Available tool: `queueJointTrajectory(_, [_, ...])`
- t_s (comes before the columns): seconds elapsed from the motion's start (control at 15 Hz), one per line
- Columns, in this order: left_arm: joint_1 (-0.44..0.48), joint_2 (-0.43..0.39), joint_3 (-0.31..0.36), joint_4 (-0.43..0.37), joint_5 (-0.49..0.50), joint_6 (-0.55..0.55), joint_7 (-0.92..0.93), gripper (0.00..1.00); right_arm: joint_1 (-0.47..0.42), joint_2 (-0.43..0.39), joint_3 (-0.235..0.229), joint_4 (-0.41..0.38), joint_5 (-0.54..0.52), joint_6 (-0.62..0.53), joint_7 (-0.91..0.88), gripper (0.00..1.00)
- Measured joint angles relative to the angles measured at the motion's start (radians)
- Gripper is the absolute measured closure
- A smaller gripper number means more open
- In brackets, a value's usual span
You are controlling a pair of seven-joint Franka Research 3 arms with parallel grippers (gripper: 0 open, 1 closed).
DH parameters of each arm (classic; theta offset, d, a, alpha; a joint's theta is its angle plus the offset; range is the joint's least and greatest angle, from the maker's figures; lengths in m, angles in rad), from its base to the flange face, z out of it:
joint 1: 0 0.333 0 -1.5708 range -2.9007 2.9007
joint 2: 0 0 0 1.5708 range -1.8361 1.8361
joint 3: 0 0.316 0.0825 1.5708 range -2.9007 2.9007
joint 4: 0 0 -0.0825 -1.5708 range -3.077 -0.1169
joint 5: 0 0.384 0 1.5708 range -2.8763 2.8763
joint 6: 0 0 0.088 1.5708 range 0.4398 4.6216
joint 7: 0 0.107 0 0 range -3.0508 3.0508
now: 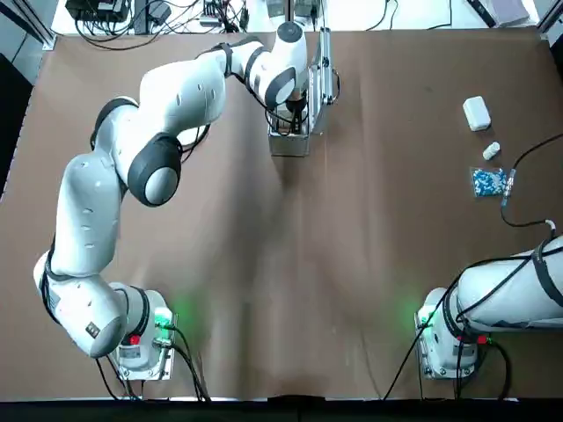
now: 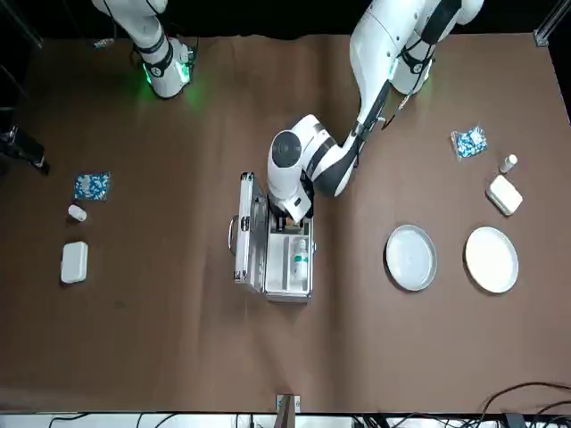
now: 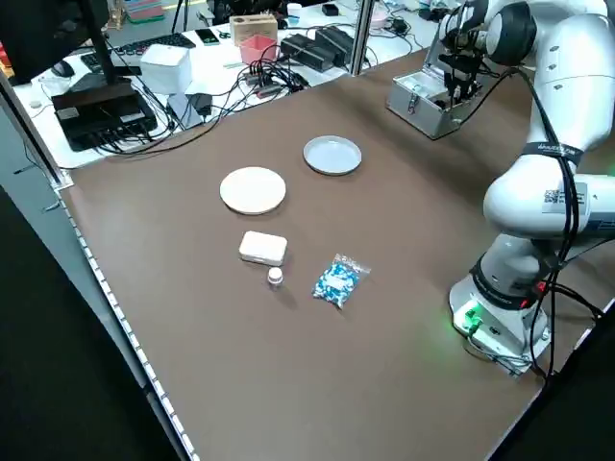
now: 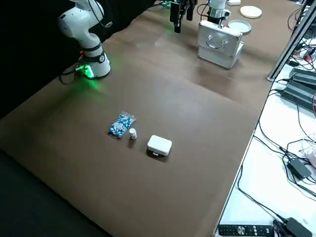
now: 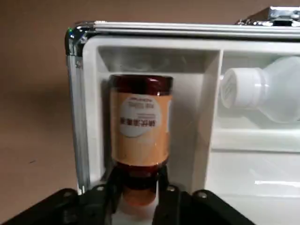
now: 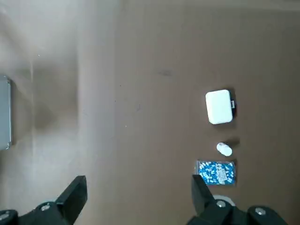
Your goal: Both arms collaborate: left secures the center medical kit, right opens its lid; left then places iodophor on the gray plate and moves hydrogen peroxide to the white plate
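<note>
At the centre of the table we see the medical kit standing open, its lid raised upright on the side toward the right arm. Our left gripper reaches down into the case at the end nearest the arm bases, and in the left wrist view its two fingers are part open around the neck of the iodophor, a dark brown bottle with an orange label that lies in a narrow compartment by the case's metal-edged wall. In the neighbouring compartment we find the hydrogen peroxide, a pale bottle with a teal mark, lying on its side with its white cap toward the iodophor's compartment. On the left arm's side of the kit sits the gray plate, and just beyond it, farther from the kit, the white plate; the two are apart, and neither holds anything. Our right gripper hangs high over bare table with its fingers spread wide and nothing between them. Below it lie a small white box, a white vial and a blue-and-white packet in a loose row.
</note>
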Motion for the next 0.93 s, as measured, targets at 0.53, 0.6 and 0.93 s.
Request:
queueJointTrajectory(0.53, [0.003, 0.0, 0.002, 0.004, 0.0, 0.002, -0.004, 0.67, -0.002, 0.0, -0.002, 0.0, 0.0, 0.011, 0.0, 0.02])
queueJointTrajectory(0.6, [0.003, 0.0, 0.002, 0.007, 0.0, 0.003, -0.004, 0.67, -0.002, 0.0, -0.002, 0.0, 0.0, 0.011, 0.0, 0.02])
queueJointTrajectory(0.93, [0.018, -0.017, 0.001, 0.042, -0.002, 0.005, -0.004, 0.67, -0.002, 0.0, -0.001, 0.001, 0.0, 0.016, 0.0, 0.02])
